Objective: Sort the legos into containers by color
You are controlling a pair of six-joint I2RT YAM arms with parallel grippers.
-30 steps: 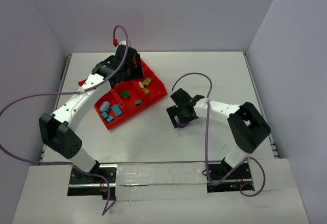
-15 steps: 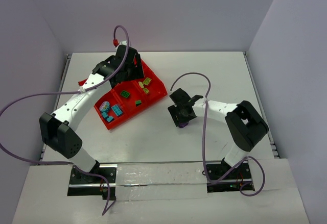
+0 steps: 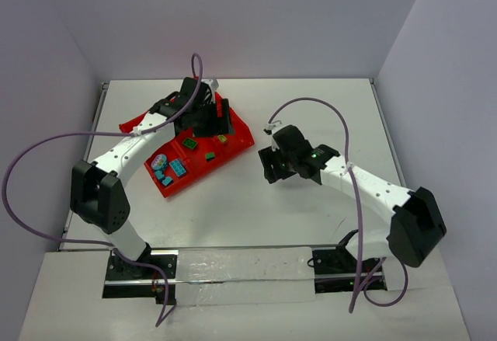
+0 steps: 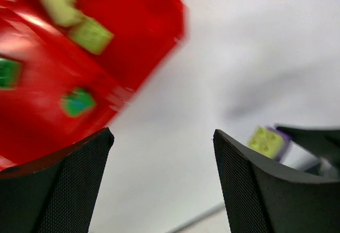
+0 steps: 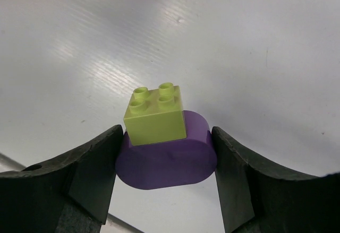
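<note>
The clump is two legos stacked: a small square yellow-green brick (image 5: 155, 115) with four studs on top, sitting on a wider purple brick (image 5: 166, 158) with rounded ends. It lies between the fingers of the right gripper (image 5: 167, 137), which is pinched on the purple brick from both sides. The left finger (image 5: 95, 161) and the right finger (image 5: 236, 169) each press against a rounded end. The yellow-green brick stands free above them, and the white table (image 5: 239, 47) lies beyond.

Only the right wrist view shows the studs and the grip clearly. In the top view the right gripper (image 3: 269, 167) hides the clump. The left wrist view catches it from the far side as a yellow-green and purple patch just ahead of the left gripper's right finger (image 4: 265, 190), though that picture is blurred. The blurred view also shows the red tray (image 4: 143, 42) ahead of and left of the left gripper (image 4: 162, 135), with green and yellow-green bricks lying in it.

The top view alone shows how the tray (image 3: 242, 140) is filled. Teal bricks (image 3: 178, 168) lie in its near compartments, and green bricks (image 3: 191, 143) and a yellow-green one (image 3: 222, 138) lie farther in.

The left gripper (image 3: 208, 116) hangs over the tray's far half with its fingers spread and nothing between them. Its arm arches up from the base along the tray's left side. The right arm reaches left across the table, its gripper just to the right of the tray.
</note>
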